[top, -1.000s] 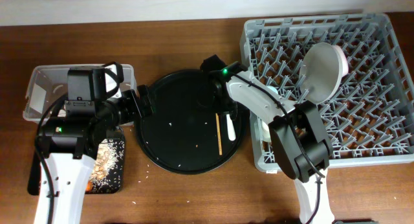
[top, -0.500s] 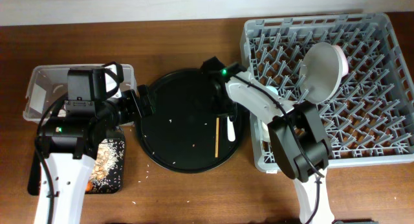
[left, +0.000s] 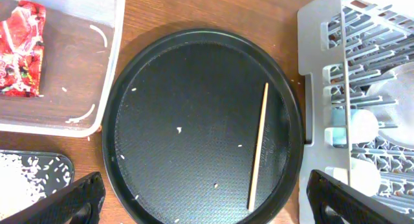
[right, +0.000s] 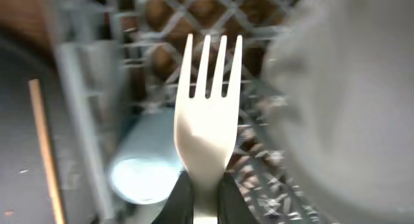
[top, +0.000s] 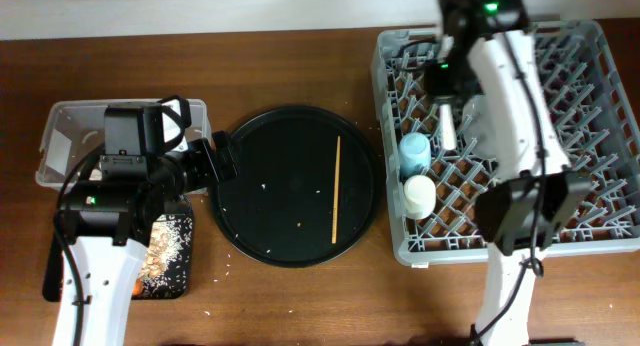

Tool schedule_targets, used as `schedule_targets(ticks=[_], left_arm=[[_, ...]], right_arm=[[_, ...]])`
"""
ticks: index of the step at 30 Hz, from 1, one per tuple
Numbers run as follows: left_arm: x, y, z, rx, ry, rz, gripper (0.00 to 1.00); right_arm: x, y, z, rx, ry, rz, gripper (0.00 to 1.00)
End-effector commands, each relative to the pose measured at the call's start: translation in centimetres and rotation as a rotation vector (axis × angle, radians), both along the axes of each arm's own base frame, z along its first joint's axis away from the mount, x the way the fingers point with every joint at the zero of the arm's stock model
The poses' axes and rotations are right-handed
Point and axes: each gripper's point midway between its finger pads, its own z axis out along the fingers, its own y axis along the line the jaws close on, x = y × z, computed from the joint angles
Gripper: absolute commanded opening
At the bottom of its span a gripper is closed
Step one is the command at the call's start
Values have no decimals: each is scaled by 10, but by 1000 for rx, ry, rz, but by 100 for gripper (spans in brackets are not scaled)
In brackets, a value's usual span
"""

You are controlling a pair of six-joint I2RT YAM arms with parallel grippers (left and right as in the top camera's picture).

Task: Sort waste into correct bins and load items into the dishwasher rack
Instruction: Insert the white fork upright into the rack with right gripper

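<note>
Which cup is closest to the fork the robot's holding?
The light blue cup, just beside the white fork; the cream cup sits farther away.

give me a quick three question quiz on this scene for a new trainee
1. Multiple choice: what does the right gripper hold? A a spoon, B a fork, C a sponge.
2. True or false: the wooden stick lies inside the rack.
3. Fill in: the red wrapper lies in the clear ____.
Key: 1 B. 2 False, it lies on the round tray. 3 tub.
</note>
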Motion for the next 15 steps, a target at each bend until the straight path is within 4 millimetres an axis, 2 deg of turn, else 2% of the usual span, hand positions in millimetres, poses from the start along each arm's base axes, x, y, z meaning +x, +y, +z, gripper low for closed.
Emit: schedule_targets(ticks=[1, 2, 4, 5, 9, 13, 15], left_arm=[[1, 0, 9, -3, -28, -6, 99], [1, 1, 9, -2, -28, -6, 99], [1, 0, 9, -3, -28, -6, 99], [1, 0, 9, -3, -28, -6, 99], [1, 0, 9, -3, -28, -6, 99], [1, 0, 9, -3, -28, -6, 99], [1, 1, 9, -2, -28, -6, 99]], right_arm=[[0, -52, 5, -27, -11, 11, 4], [4, -63, -4, -32, -12, 16, 4], [12, -64, -16, -22, -25, 21, 4], [15, -53, -28, 18, -22, 81, 4], [15, -44, -60, 56, 6, 93, 4], [12, -31, -79, 128, 22, 112, 5], [13, -31, -79, 126, 16, 113, 17]])
